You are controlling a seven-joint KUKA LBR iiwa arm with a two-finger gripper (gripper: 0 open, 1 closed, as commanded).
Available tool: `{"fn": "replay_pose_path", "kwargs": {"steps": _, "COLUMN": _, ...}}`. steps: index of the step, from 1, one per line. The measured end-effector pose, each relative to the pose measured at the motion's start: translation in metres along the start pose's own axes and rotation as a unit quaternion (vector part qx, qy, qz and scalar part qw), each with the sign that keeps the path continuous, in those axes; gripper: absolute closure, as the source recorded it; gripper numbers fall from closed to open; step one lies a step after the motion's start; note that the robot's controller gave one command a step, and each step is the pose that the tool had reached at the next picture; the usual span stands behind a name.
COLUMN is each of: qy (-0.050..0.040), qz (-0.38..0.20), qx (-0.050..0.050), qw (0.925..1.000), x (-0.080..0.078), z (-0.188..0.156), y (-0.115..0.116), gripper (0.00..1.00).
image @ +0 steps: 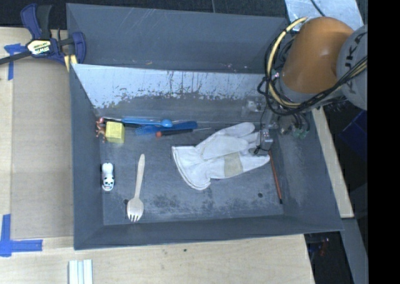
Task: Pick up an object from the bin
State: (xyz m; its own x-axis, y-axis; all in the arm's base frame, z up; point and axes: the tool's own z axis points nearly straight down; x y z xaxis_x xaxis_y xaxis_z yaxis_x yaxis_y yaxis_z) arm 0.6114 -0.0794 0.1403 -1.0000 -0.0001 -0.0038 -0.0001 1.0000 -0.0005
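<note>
The gripper (264,144) sits low, right of centre, on the right end of the white glove (212,159), likely because its soft folds pinch easier than the flat fork (136,189) lower left, though whether it is apart or clamped I cannot tell.

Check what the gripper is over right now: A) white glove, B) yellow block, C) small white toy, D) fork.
A: the gripper sits at the right end of the white glove in the right half of the bin, while the fork, yellow block and small white toy all lie well off on the left side.
</note>
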Motion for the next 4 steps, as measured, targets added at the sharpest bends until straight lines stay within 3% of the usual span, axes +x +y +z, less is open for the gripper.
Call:
{"fn": "replay_pose_path", "kwargs": {"steps": 1, "qy": 0.0018, "qz": -0.139, "qx": -0.001, "qw": 0.9903, "x": 0.011, "z": 0.07, "y": 0.096, "gripper": 0.0}}
{"fn": "replay_pose_path", "kwargs": {"steps": 2, "qy": -0.002, "qz": -0.179, "qx": 0.001, "qw": 0.9838, "x": 0.011, "z": 0.011, "y": 0.084, "gripper": 0.0}}
{"fn": "replay_pose_path", "kwargs": {"steps": 3, "qy": 0.0034, "qz": -0.314, "qx": -0.003, "qw": 0.9494, "x": 0.055, "z": 0.041, "y": 0.1, "gripper": 0.0}}
{"fn": "replay_pose_path", "kwargs": {"steps": 4, "qy": -0.0027, "qz": -0.292, "qx": 0.001, "qw": 0.9565, "x": 0.042, "z": 0.069, "y": 0.122, "gripper": 0.0}}
